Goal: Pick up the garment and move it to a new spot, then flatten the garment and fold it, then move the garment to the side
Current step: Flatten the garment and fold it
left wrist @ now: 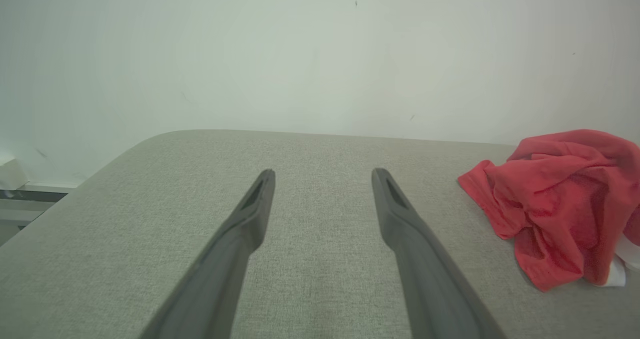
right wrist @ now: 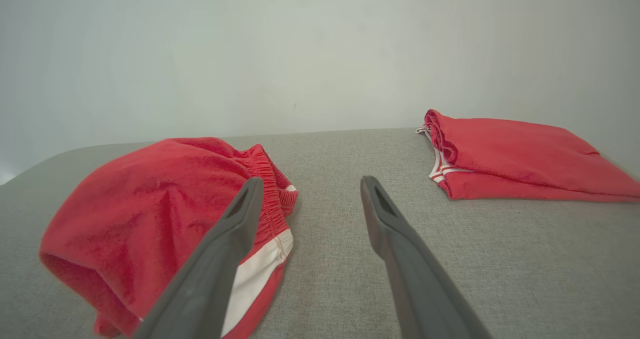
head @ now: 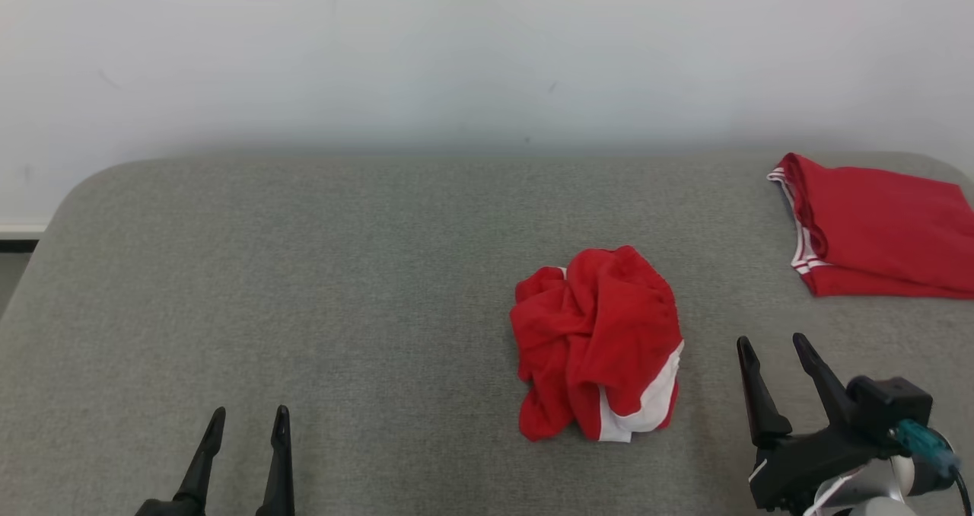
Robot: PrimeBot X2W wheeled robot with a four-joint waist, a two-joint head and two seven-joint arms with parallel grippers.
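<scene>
Since the garment (head: 597,341) is soft red cloth bunched into a loose heap, enter it as light, limp and unbreakable. By my judgement it sags and unfurls when you lift it, and a shallow pinch may catch a single layer. Location: on the grey padded table (head: 304,272), well apart from the folded garment (head: 883,230), to that landmark's left and nearer the robot. Suggested hold: the gathered elastic waistband (right wrist: 267,179) or a thick ridge of folds, rather than the thin white stripe (right wrist: 260,259) at the hem. Right gripper (head: 770,341): fingers spread wide with nothing between them, nearer the robot than the folded garment and a little to its left, beside the heap without touching it. Left gripper (head: 251,411): also spread wide and bare, far to the folded garment's left, with the heap between the two. Views: your head view gives the whole layout from above. The right wrist view, low and close, picks out the ribbed elastic that the head view renders as plain folds. The left wrist view gives you the heap's flank that faces away from the folded garment.
</scene>
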